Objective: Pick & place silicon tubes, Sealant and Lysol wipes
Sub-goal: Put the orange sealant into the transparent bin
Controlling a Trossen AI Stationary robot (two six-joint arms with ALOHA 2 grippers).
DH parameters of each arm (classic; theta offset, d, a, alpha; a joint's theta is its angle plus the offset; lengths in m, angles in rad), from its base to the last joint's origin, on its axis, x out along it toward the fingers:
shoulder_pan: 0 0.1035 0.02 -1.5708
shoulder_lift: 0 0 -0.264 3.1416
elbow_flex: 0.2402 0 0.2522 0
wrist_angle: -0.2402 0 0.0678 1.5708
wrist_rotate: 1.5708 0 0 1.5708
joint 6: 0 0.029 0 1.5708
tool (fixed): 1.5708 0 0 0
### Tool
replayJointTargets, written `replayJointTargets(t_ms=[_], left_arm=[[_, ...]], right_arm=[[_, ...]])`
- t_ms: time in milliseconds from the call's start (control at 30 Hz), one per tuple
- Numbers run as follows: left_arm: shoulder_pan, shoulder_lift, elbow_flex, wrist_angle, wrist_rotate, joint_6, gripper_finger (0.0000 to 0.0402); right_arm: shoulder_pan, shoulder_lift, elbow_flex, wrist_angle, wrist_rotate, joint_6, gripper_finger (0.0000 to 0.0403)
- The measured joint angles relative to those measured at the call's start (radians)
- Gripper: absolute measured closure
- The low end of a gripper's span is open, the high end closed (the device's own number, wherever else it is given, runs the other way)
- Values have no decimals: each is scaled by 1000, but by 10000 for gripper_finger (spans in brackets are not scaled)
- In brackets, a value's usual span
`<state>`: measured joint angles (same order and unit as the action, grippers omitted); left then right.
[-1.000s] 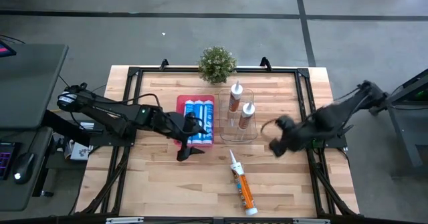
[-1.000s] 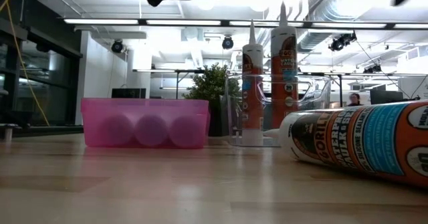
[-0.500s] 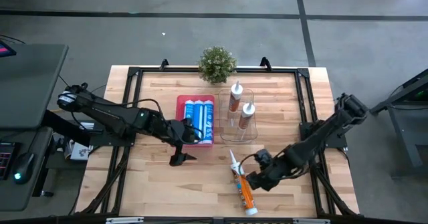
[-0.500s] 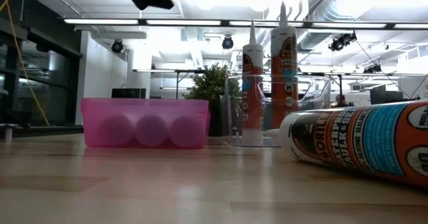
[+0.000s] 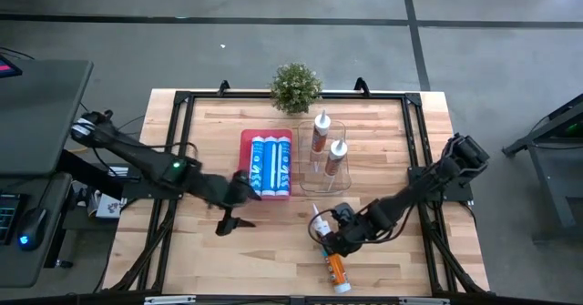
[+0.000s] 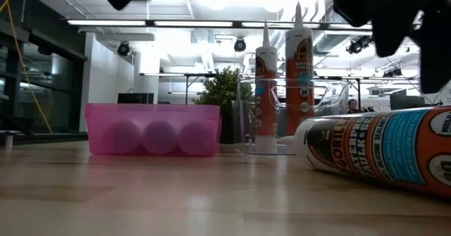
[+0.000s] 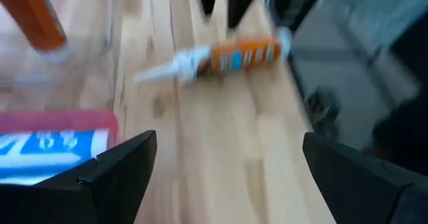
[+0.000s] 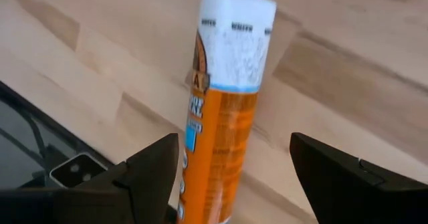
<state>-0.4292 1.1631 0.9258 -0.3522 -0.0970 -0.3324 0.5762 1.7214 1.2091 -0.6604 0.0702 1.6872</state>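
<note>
An orange and white sealant tube lies on its side on the table near the front edge, nozzle toward the far side; it also shows in the right wrist view and the low view. My right gripper hovers over its nozzle end, open, with one finger on either side of the tube and apart from it. My left gripper is open and empty, near-left of the pink tray. The tray holds blue and white wipe canisters lying flat.
A clear container holds two tubes upright, right of the pink tray. A small potted plant stands at the far edge. A black frame runs around the tabletop. Bare wood lies at the near left.
My right gripper has swung from the table's right side toward the near edge and left, coming down over the sealant tube. My left gripper has drawn away from the pink tray toward the near-left. The tube, tray and container have stayed put.
</note>
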Motion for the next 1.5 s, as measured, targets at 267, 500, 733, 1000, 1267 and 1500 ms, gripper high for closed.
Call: replayJointTargets(t_ms=[267, 500, 733, 1000, 1267, 1500], left_arm=[[-141, -345, -267, 153, -272, -117, 32], [-241, -600, -419, 159, -364, -100, 32], [-252, -864, -520, 42, -351, -88, 32], [-252, -1141, -573, -111, -337, -61, 32], [-252, -1157, -593, -143, -321, -36, 32], [-252, -1156, -612, -152, -331, -33, 32]], right_arm=[[-22, 0, 0, -13, 52, -80, 121], [-35, 0, 0, 4, 32, -99, 121], [-35, 3, 1, 52, 71, -122, 121], [-62, 89, 0, 109, -7, -116, 121], [-67, 107, 2, 37, -37, -23, 121], [-81, 109, 1, 118, -49, -54, 121]])
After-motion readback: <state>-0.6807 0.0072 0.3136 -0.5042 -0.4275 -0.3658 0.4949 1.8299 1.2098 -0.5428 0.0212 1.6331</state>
